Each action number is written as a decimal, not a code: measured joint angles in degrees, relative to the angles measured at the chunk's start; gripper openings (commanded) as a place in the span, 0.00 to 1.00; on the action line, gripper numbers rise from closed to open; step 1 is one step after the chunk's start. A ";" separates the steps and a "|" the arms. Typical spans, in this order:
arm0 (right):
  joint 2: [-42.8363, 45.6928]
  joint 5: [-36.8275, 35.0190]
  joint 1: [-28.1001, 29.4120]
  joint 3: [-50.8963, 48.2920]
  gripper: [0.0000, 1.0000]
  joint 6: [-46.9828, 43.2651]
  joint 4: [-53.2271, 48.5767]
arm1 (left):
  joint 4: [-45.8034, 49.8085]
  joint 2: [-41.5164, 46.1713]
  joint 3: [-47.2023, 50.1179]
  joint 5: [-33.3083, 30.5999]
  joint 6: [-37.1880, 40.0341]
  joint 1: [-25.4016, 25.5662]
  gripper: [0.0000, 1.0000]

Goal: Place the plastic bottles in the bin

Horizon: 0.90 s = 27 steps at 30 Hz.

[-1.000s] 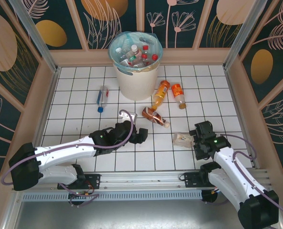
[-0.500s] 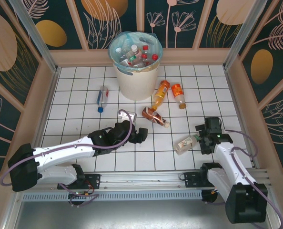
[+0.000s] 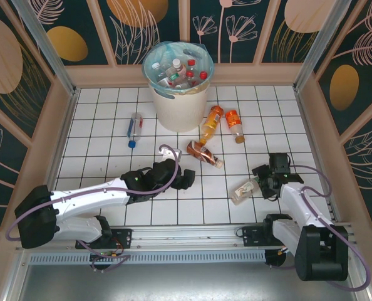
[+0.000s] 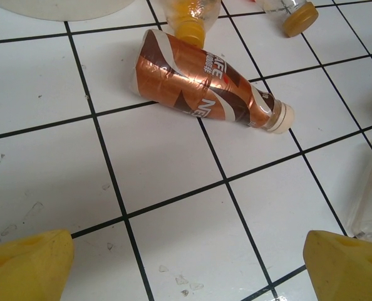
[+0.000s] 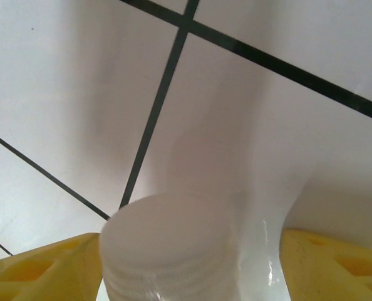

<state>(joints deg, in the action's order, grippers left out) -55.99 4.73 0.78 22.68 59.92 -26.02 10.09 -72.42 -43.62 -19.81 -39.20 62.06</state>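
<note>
Right wrist: a white bottle cap (image 5: pixel 167 238) is straddled by the right gripper (image 5: pixel 189 251), jaws apart, unclamped; left wrist: the left gripper (image 4: pixel 186 251) is seen spread wide, empty

Lab test cell: tiled table (image 3: pixel 98 113), patterned walls (image 3: pixel 242 31).

Brown bottle (image 4: pixel 205 88) lying flat on the white tiles (image 4: pixel 167 157), cap pointing right — an orange bottle (image 4: pixel 189 15) touches its upper side. Yellow fingertips (image 4: pixel 26 266) in the bottom corners — spread wide apart.
</note>
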 measured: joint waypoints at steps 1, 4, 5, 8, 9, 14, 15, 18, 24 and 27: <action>-0.31 0.24 -0.24 -0.07 0.65 -0.70 0.39 | 0.00 0.00 0.00 0.07 0.00 0.00 0.94; -0.48 1.42 -1.55 -0.85 0.55 -2.58 1.25 | 0.00 0.00 0.00 0.09 0.00 0.00 0.94; -0.48 1.88 -2.10 -1.03 0.52 -3.08 1.33 | 0.00 0.00 0.00 0.07 0.00 0.00 0.94; -0.48 3.17 -3.54 -1.29 0.38 -4.59 1.79 | 0.00 0.17 0.00 0.02 0.00 0.00 0.94; -0.48 3.56 -3.78 -1.29 0.35 -5.09 1.88 | 0.02 0.37 0.00 -0.11 0.02 0.00 0.94; 0.66 3.74 -4.09 -0.59 0.22 -7.76 2.29 | 0.57 3.52 0.00 -1.66 0.24 0.00 0.94; 1.42 3.67 -4.11 0.02 0.19 -8.26 2.01 | 0.72 4.52 0.00 -2.34 0.24 0.00 0.94; 4.90 2.75 -4.11 3.89 0.10 -9.22 1.60 | 1.53 8.68 -0.11 -5.66 0.24 0.00 0.94; 7.15 0.17 -2.93 18.03 0.03 -11.61 2.14 | 3.04 17.84 -0.31 -13.07 0.22 0.00 0.94; 4.76 -3.67 1.70 27.15 0.01 -13.53 3.37 | 3.98 21.62 -0.33 -16.20 0.15 0.00 0.94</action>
<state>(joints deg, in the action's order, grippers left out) -51.22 1.06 2.48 49.82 46.39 -22.65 14.06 -50.81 -43.94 -36.01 -39.05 62.06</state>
